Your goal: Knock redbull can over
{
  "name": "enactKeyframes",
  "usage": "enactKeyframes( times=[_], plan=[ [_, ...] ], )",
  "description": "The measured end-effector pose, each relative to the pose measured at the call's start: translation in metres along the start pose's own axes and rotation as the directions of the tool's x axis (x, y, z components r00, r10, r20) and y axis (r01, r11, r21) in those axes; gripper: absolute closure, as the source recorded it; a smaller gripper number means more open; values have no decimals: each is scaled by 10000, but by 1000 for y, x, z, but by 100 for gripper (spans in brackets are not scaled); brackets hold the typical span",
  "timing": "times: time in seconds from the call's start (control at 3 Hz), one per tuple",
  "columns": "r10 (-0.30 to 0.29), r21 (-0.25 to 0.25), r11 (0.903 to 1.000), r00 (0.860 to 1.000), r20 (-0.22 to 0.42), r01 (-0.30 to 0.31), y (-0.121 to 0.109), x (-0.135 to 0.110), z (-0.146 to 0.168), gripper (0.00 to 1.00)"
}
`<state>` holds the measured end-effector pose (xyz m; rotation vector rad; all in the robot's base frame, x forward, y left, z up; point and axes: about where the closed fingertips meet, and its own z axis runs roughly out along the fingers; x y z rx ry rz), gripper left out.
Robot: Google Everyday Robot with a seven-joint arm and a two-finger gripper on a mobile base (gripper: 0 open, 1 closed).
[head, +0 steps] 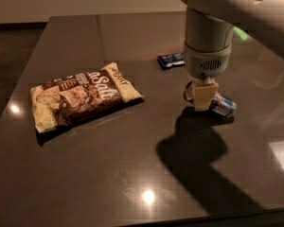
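Observation:
The redbull can [223,105] is a slim blue and silver can lying on its side on the dark table [109,174], right of centre. My gripper [202,98] hangs from the grey wrist directly over the can's middle and touches or nearly touches it. The gripper's cream-coloured finger hides the can's middle part.
A cream and brown snack bag [80,96] lies flat at the left. A flat dark-blue wrapped bar [171,60] lies behind the gripper. The table's left edge drops to a dark floor. My arm casts a broad shadow [199,155] toward the front.

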<state>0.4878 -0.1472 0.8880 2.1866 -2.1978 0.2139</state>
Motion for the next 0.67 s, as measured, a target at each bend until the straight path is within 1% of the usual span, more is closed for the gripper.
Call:
enactKeyframes(
  times=[0.33,0.67],
  plan=[
    [-326,-359,9988,9994,74,328,9,-3,11,0],
    [-361,-222,9991,9992,177,365,6,-5,12,0]
  ],
)
